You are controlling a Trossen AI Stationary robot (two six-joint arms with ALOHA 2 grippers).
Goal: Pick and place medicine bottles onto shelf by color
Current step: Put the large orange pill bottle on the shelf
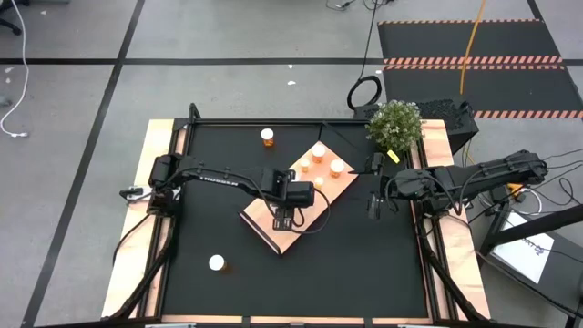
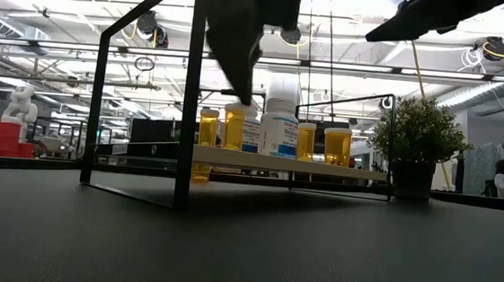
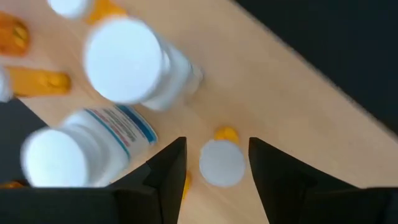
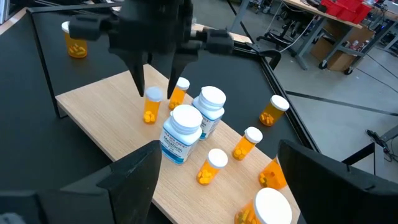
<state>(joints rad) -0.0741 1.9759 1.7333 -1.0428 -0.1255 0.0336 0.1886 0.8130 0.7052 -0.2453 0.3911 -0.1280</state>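
I'm looking at the small amber bottle with the white cap, standing upright on the light-wood shelf toward its near-left end. My left gripper hangs directly above it with its fingers spread to either side of the cap; in the left wrist view the cap sits between the two dark fingers with a gap on each side, so the jaws are partly open and not closed on it. Just beside this bottle stand a second slim amber bottle and two larger white bottles with blue-printed labels, close together near the middle of the board. Farther along the shelf toward the right arm, several more amber bottles stand in a loose group. Off the shelf, one amber bottle stands on the black mat near the far edge, and a white-capped bottle sits alone on the mat well toward the near left. My right gripper waits over the mat to the right of the shelf, jaws wide apart and holding nothing. A small potted plant sits at the far right corner of the table.
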